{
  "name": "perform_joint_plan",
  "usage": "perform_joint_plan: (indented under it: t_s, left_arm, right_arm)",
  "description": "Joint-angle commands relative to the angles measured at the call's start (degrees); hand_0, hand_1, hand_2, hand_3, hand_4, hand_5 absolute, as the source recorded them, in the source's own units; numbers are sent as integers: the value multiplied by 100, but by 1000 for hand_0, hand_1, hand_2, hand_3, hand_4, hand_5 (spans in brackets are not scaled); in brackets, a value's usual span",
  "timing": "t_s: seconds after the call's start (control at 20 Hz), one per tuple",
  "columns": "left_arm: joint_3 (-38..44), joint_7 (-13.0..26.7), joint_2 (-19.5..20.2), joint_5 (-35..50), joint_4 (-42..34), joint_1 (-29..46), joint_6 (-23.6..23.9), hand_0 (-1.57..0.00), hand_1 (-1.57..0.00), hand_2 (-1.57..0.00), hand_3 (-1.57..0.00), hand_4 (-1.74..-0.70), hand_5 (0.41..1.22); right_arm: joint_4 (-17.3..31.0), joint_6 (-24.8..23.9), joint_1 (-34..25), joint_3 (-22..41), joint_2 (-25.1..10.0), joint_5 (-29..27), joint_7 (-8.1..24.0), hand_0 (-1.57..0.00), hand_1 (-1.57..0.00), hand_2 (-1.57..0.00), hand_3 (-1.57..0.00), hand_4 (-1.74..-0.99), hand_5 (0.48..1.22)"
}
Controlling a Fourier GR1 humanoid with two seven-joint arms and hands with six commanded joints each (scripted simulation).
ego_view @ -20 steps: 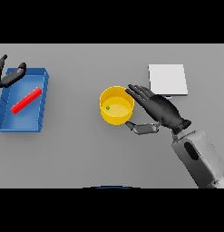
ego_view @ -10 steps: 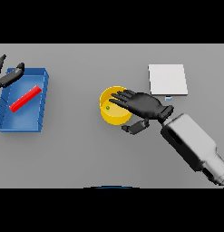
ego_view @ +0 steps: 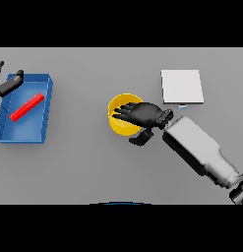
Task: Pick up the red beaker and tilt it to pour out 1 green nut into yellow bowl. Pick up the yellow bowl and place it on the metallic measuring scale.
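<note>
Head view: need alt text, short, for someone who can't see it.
The robot's right hand is spread over the yellow bowl at the middle of the grey table, thumb below the rim. A square metallic scale lies beyond the bowl to the right. At far left, the left hand sits by a blue tray holding a red beaker on its side.

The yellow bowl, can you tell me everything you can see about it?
The yellow bowl is round, bright yellow and plain, and looks smooth. It stands upright on the grey table near the middle, left of the white square scale and apart from it. The robot's right hand reaches over it from the right, dark fingers spread across the opening, thumb below the rim by its outer wall. The hand hides most of the inside, so I cannot tell what is in it.
</note>
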Motion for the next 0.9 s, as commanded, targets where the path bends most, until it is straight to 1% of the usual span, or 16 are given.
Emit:
perform_joint_plan:
  t_s: [0.0, 0.05, 0.15, 0.25, 0.3, 0.35, 0.4, 0.45, 0.5, 0.55, 0.6, 0.7, 0.75, 0.85]
  left_arm:
    - [14, 30, 7, 7, 23, -47, -8, 1, 1, 1, 1, -802, 703]
    - [-19, 14, -4, -57, 50, -35, 37, 1, 1, 1, 1, -797, 704]
    - [-22, 41, 34, -98, 149, -102, 8, 1, 1, 1, 1, -789, 711]
    - [-35, 31, -11, -45, 54, -95, -12, 1, 1, 1, 1, -789, 714]
    - [-14, -38, 26, -42, 97, -75, -38, 1, 1, 1, 1, -791, 712]
    - [-38, -47, 5, -44, 13, -43, -20, 1, 1, 1, 1, -791, 711]
    - [-8, -18, 38, -46, 65, -76, -21, 1, 1, 1, 1, -789, 710]
    - [-5, -74, 31, -28, 75, -52, -39, 1, 1, 1, 1, -788, 710]
    - [8, -77, 39, -14, 77, -77, -51, 1, 1, 1, 1, -788, 710]
    - [11, -66, 44, -25, 146, -109, -64, 1, 1, 1, 1, -787, 707]
    - [16, -62, 41, -24, 180, -105, -67, 1, 1, 1, 1, -787, 707]
    - [-1, -11, 46, -19, 103, -104, -76, 1, 1, 1, 1, -784, 712]
    - [-4, -10, 59, -42, 167, -137, -90, 1, 1, 1, 1, -784, 711]
    - [-26, 10, 78, -78, 160, -173, -92, 1, 1, 1, 1, -782, 710]
  right_arm:
    - [124, -38, -34, 18, 36, 19, -32, 1, 1, 1, -4, -1184, 676]
    - [172, 25, -101, 28, 0, 10, -120, 1, 1, 1, -8, -1186, 684]
    - [290, 38, -121, 23, 69, 11, -16, 1, 1, 1, -22, -1195, 708]
    - [332, 70, -134, 66, 133, 54, 103, 1, -15, -37, -77, -1234, 770]
    - [359, 44, -157, 63, 141, 58, 88, -48, -60, -88, -130, -1261, 809]
    - [361, 56, -203, 58, 142, 48, 7, -193, -183, -189, -215, -1309, 891]
    - [419, -51, -165, 73, 121, 67, -112, -455, -407, -349, -322, -1363, 957]
    - [364, -24, -159, 82, 103, 51, -140, -678, -640, -594, -572, -1435, 1010]
    - [374, -42, -139, 77, 108, 1, -168, -857, -826, -789, -679, -1492, 1052]
    - [348, 17, -179, 64, 75, -24, -182, -999, -975, -945, -792, -1540, 1086]
    - [384, 11, -214, 81, 40, -14, -293, -1114, -1094, -1071, -882, -1578, 1113]
    - [328, 172, -228, 68, 67, -87, -149, -1278, -1266, -1187, -1027, -1637, 1152]
    - [217, 313, -216, 61, 23, -131, -97, -1337, -1327, -1246, -1066, -1658, 1166]
    - [191, 305, -175, 60, 4, -168, -67, -1421, -1415, -1323, -1130, -1688, 1186]
